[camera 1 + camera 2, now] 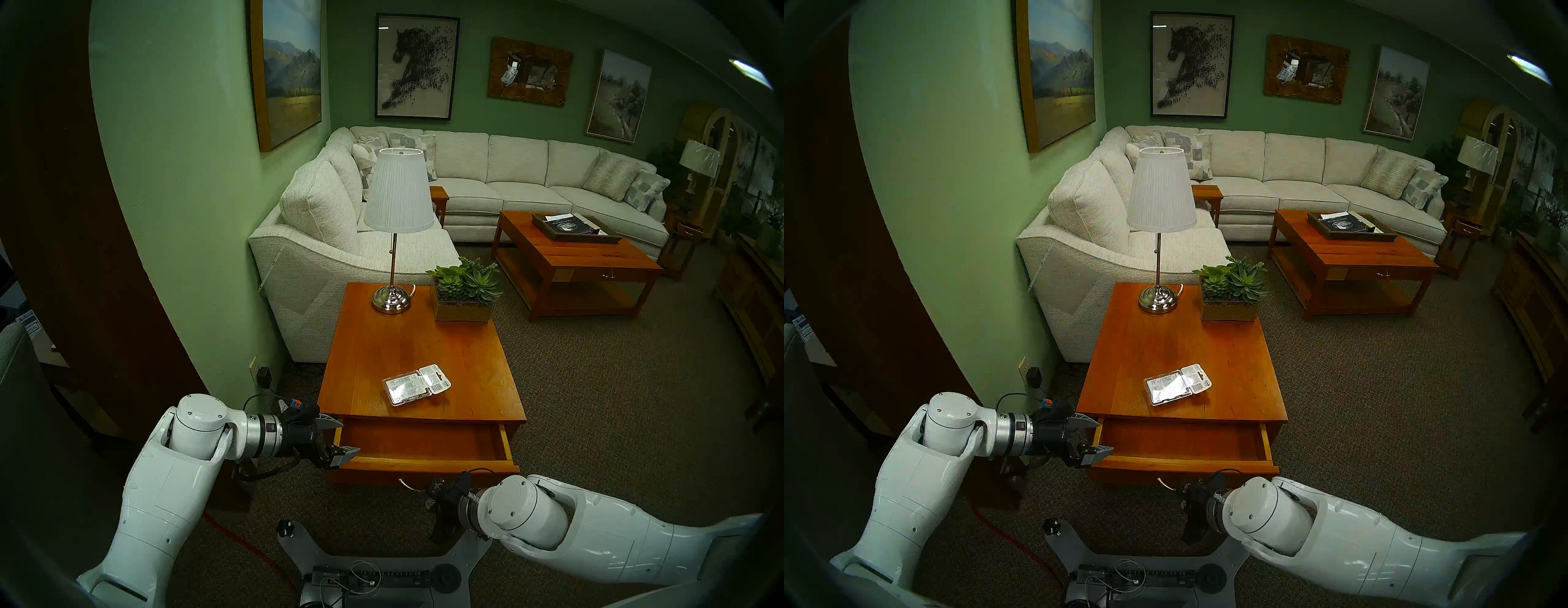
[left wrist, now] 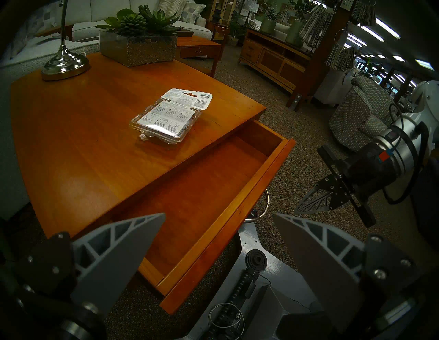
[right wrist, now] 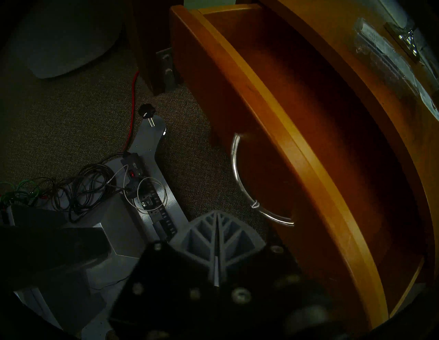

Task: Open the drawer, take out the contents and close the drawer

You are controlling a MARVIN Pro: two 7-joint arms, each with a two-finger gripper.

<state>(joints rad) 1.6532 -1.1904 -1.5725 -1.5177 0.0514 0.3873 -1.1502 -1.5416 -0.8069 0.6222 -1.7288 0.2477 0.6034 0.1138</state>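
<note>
Though near the right fingers (image 3: 202, 235), handle (image 3: 253, 205) apart

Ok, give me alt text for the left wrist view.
An open, empty wooden drawer juts from a side table, a blister pack lying on top. The open left gripper frames the foreground; the shut right gripper hangs near the handle.

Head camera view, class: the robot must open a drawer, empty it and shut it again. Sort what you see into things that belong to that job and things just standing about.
Part of the job:
- drawer, pulled open, nothing in it
- drawer handle
- blister pack, lying on the tabletop
- right gripper, shut, just short of the handle

Just standing about:
- lamp
- succulent planter
- sofa
- coffee table
</note>
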